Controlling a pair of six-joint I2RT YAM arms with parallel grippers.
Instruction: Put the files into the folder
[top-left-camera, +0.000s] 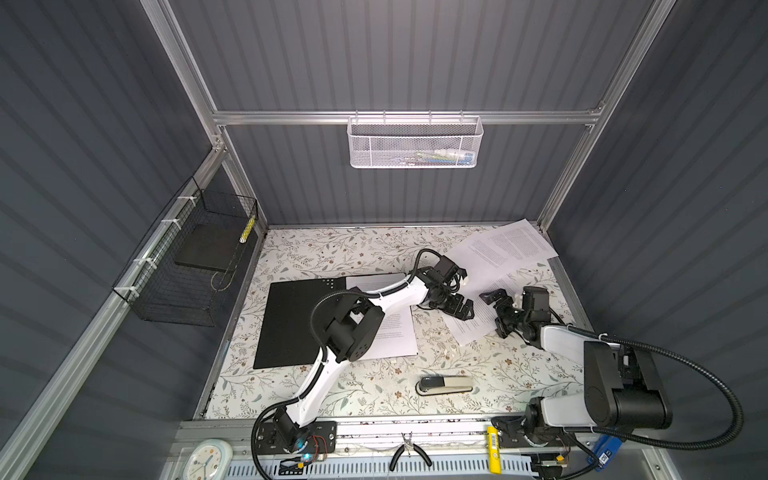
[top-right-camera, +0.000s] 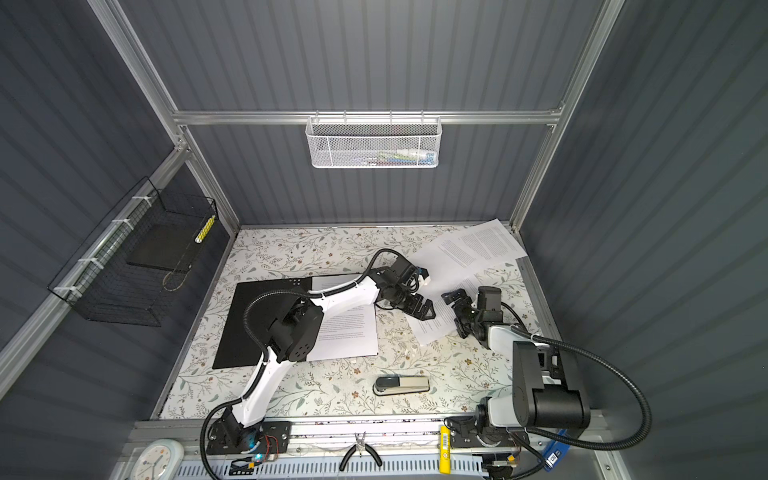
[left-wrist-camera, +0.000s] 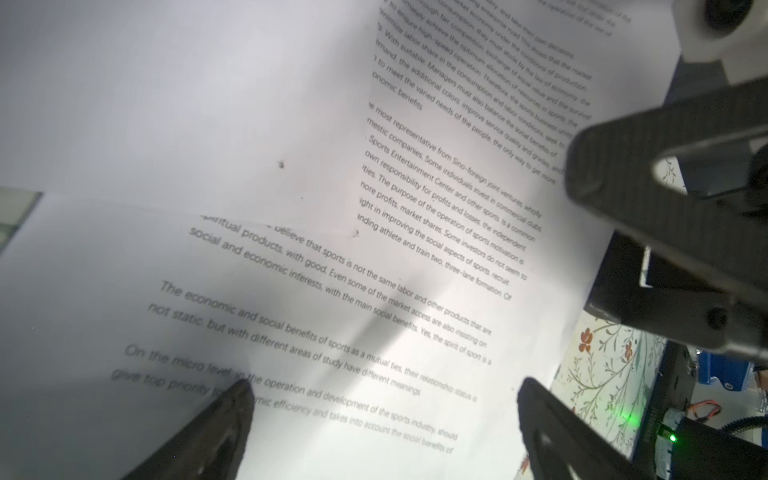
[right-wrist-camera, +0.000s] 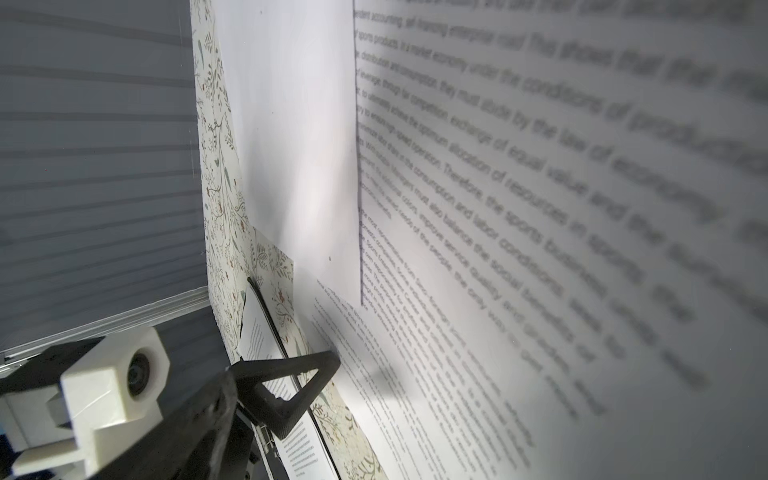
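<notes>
The black folder (top-left-camera: 299, 328) (top-right-camera: 257, 324) lies open on the left of the table, with one printed sheet (top-left-camera: 399, 332) (top-right-camera: 353, 332) on its right half. More files (top-left-camera: 511, 245) (top-right-camera: 473, 245) overlap loosely at the back right, the nearest sheet (top-left-camera: 471, 326) (left-wrist-camera: 332, 311) (right-wrist-camera: 457, 332) angled toward the middle. My left gripper (top-left-camera: 461, 309) (top-right-camera: 423, 309) (left-wrist-camera: 382, 399) is open, low over this sheet's left edge, with only paper between its fingers. My right gripper (top-left-camera: 494, 313) (top-right-camera: 456, 313) faces it from the right, open and empty; its own fingers are out of the right wrist view.
A stapler (top-left-camera: 444, 384) lies near the front middle. Pliers (top-left-camera: 409, 453) and a clock (top-left-camera: 208, 459) sit on the front rail. A black wire basket (top-left-camera: 187, 266) hangs on the left wall, a white mesh basket (top-left-camera: 415, 141) on the back wall.
</notes>
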